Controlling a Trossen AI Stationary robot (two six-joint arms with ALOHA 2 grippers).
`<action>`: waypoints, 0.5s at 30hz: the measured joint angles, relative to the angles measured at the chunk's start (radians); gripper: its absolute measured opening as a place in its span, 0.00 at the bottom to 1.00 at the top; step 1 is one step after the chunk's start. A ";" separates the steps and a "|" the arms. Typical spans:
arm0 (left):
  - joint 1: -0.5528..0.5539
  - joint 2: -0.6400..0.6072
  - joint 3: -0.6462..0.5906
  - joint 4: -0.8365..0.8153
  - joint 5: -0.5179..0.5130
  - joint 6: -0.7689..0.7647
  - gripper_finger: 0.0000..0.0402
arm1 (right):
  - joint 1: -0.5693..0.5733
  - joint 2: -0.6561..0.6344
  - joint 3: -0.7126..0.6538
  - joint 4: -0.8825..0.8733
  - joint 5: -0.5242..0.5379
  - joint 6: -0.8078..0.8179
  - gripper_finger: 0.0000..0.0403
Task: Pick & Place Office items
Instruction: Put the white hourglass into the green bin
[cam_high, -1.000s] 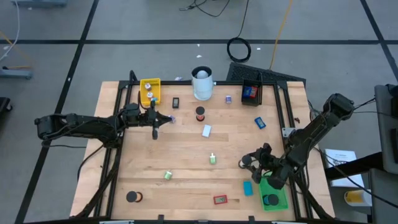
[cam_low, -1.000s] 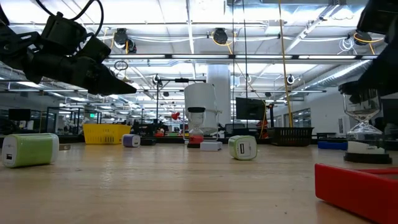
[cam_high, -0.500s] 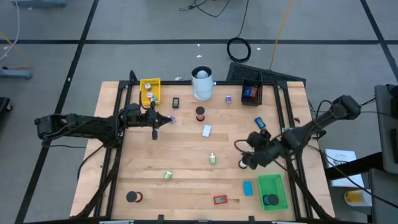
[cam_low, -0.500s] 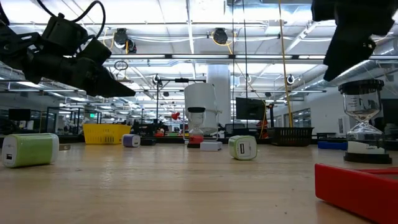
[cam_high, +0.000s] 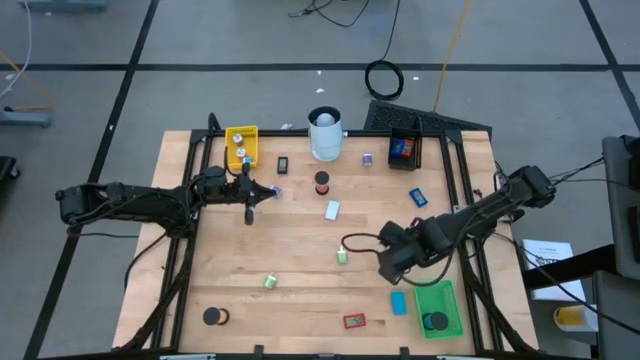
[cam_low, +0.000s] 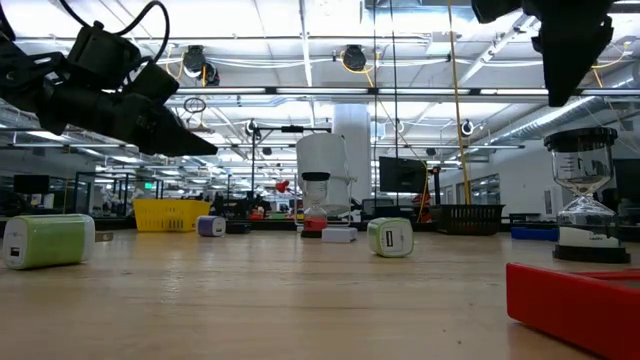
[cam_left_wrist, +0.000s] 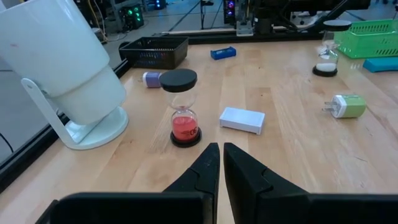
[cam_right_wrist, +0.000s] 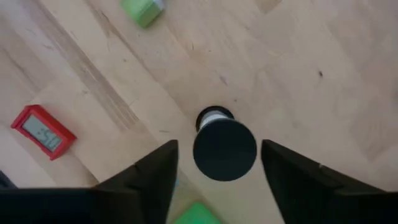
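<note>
Since a second ago, the right gripper has risen a little and turned. It is open over a black-capped hourglass standing on the desk. Most office items are not yet sorted. The left gripper, closed and empty, waits at upper left.

- small hourglass with black caps and red sand, upright, just beside the tall white cylinder
- flat white rectangular block, lying a little past the hourglass from the cylinder
- green-and-white plug adapter, on its side, farther from the cylinder
- second green adapter, farther still
- red rectangular digital clock, lying flat, well apart from the cylinder
- black-capped hourglass with white sand, upright, well apart from the cylinder
</note>
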 joint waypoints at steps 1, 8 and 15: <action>0.000 0.000 0.000 -0.003 0.000 0.000 0.08 | 0.005 0.008 0.002 -0.001 0.000 0.011 0.62; 0.000 0.000 0.000 -0.020 0.001 0.008 0.08 | 0.032 0.016 -0.009 -0.015 0.030 0.054 0.85; 0.000 0.000 0.000 -0.020 0.000 0.009 0.08 | 0.028 0.017 -0.100 0.077 0.030 0.033 0.87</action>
